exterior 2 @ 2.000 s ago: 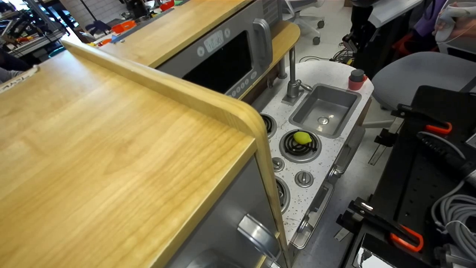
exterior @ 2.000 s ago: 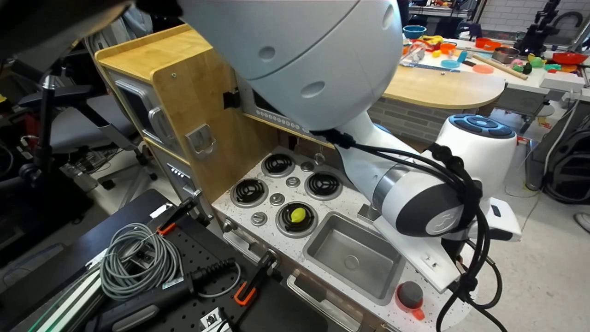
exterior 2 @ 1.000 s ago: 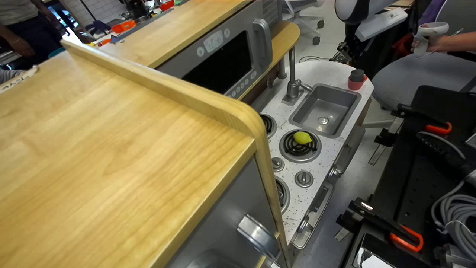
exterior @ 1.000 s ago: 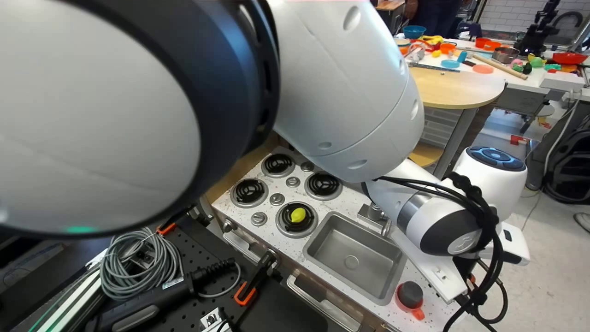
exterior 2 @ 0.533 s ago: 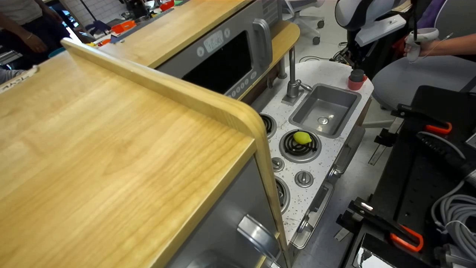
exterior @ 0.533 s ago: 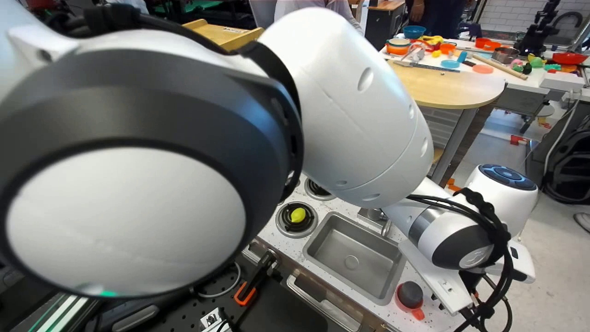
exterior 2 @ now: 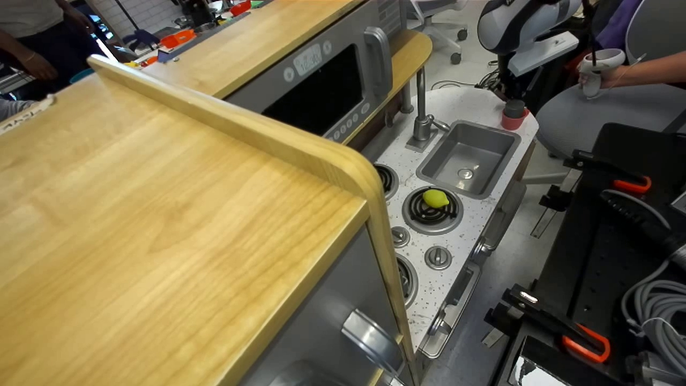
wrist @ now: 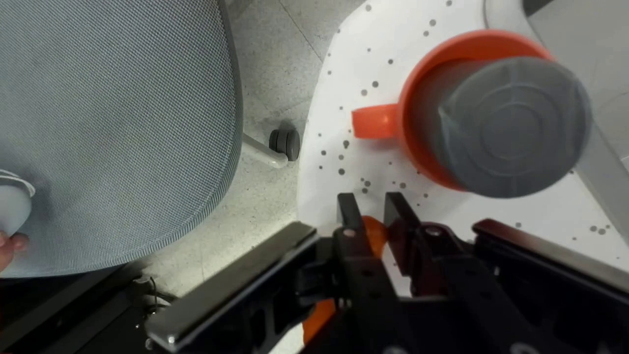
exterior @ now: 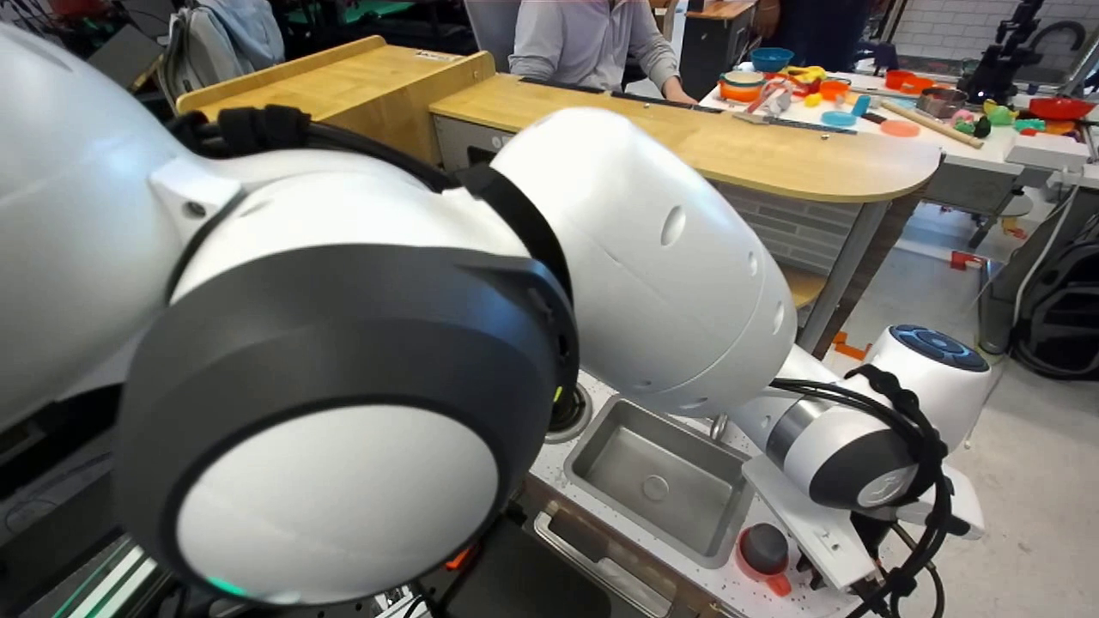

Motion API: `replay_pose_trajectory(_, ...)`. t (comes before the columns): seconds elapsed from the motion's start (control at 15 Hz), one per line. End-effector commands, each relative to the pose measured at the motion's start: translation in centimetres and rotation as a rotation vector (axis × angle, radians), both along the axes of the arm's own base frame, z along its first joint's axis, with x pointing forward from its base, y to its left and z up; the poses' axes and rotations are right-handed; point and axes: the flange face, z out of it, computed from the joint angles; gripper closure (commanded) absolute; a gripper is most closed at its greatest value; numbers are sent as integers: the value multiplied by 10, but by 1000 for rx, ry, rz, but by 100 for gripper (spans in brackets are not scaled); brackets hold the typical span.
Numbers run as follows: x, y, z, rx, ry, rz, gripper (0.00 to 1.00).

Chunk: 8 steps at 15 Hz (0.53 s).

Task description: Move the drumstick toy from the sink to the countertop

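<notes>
Two dark fingers (wrist: 350, 211) of the pincer (wrist: 369, 202) pinch one end of the orange drumstick toy (wrist: 376, 235) just beside the red mug (wrist: 464, 46), on the side away from the sink (exterior: 614, 459). More of the toy's orange shows beneath the pincer's body, farther from the mug; whether the toy touches the white worktop (wrist: 366, 66) cannot be told. A grey piece (wrist: 511, 128) sits inside the mug, rising above its rim. Beyond the sink from the mug, a lemon (exterior 2: 435, 199) rests on a burner (exterior 2: 429, 217).

Changes: half a second earlier, the lemon was in plain sight in both exterior views; the robot arm (exterior: 661, 283) has since shifted and, in an exterior view, covers all but a sliver of it. A person (exterior: 579, 47) in a light grey top, well apart from the mug, now shows more fully. Relative to two seconds earlier, the arm's wrist (exterior 2: 496, 29) stands lower and nearer the mug. Mug, sink and lemon keep their places.
</notes>
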Motion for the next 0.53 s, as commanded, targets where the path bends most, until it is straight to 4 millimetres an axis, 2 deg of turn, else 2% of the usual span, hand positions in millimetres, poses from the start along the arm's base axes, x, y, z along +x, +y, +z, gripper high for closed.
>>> replay_pose_trajectory(0.0,4,-8,-9,-5,22,-11,95)
replay_pose_trajectory(0.13,5,-10,-11,-10,29,-2,95)
replay_pose_trajectory(0.2,7,-10,-11,-8,25,0,56)
replay_pose_trajectory(0.27,9,-9,-11,-9,22,8,55)
replay_pose_trajectory(0.47,21,-4,1,-8,-20,40,34)
